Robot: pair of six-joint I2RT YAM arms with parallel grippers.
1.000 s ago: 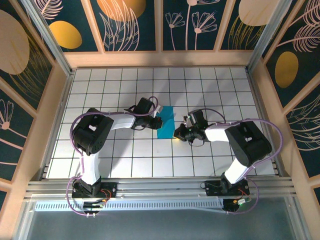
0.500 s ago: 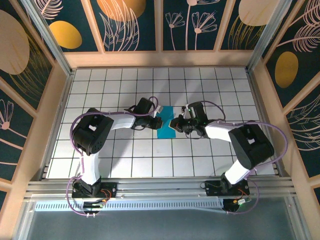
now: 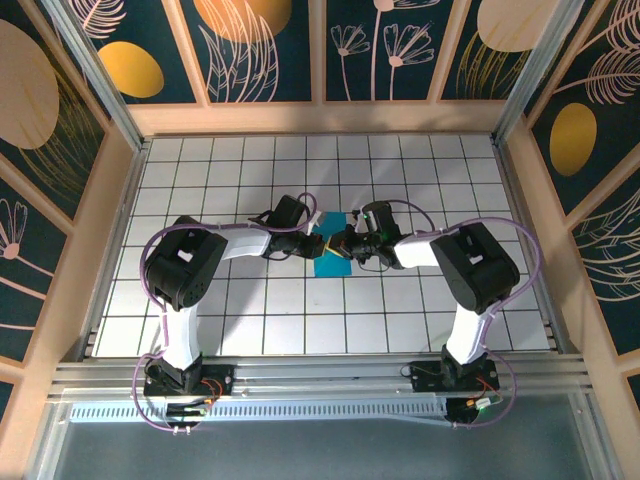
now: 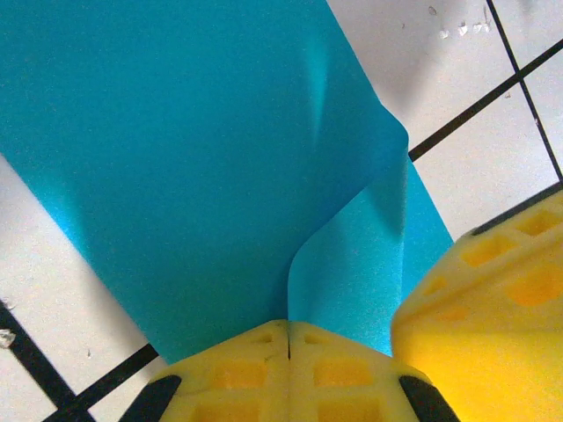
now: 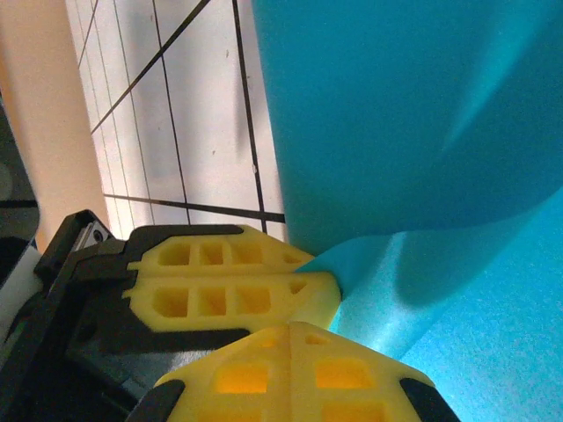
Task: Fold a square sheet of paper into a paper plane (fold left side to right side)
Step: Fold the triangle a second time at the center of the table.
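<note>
Tabletop (image 3: 200, 170): left pincer (image 4: 288, 341) beside right pincer (image 5: 292, 327)

right gripper (image 3: 347, 244) swung left across the square sheet of paper (image 3: 330, 266), now beside left gripper (image 3: 322, 240)

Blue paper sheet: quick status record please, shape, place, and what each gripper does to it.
paper: square sheet of paper, partly folded, one flap lifted and curling over the flat layer
location: middle of the white grid table, between the two arms
left gripper: shut, lifted flap's edge pinched at its fingertips
right gripper: shut, tips against the paper beside the left gripper; grip unclear
fold: not yet pressed flat
</note>
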